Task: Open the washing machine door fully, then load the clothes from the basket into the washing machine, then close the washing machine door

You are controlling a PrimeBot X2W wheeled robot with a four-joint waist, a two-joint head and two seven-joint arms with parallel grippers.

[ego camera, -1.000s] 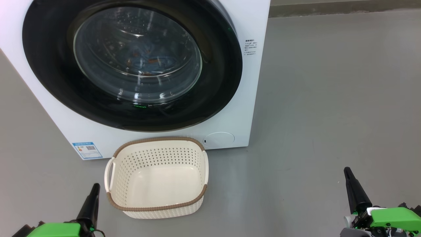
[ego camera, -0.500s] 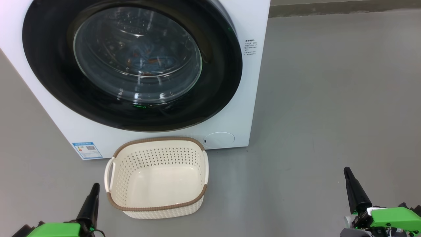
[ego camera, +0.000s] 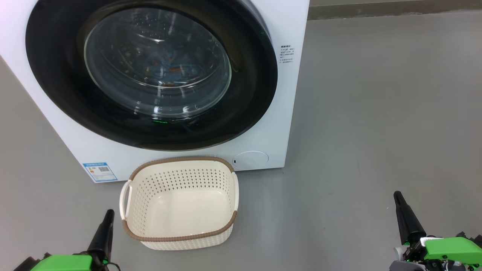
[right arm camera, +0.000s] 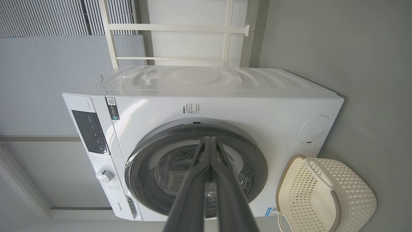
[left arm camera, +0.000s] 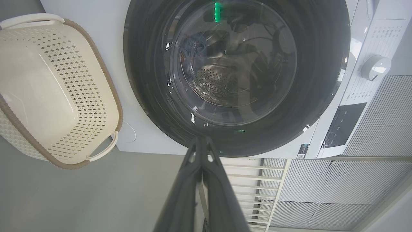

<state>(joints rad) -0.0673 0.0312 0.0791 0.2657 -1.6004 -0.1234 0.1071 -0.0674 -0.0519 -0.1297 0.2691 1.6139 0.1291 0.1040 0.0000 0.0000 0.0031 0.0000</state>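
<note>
Head camera looks down at the washer (ego camera: 288,113) from close; both wrist cameras face it, rolled sideways, the right farther back. All share door (ego camera: 56,82) and basket (ego camera: 180,159).

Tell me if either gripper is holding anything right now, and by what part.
Nothing is held. The left gripper and the right gripper are both shut with nothing between their fingers, clear of the basket.

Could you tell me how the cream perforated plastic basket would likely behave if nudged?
The cream perforated plastic basket sits empty, so it is probably light and would slide on the smooth grey floor. Its holed walls may flex; its wide flat base makes tipping unlikely.
</note>
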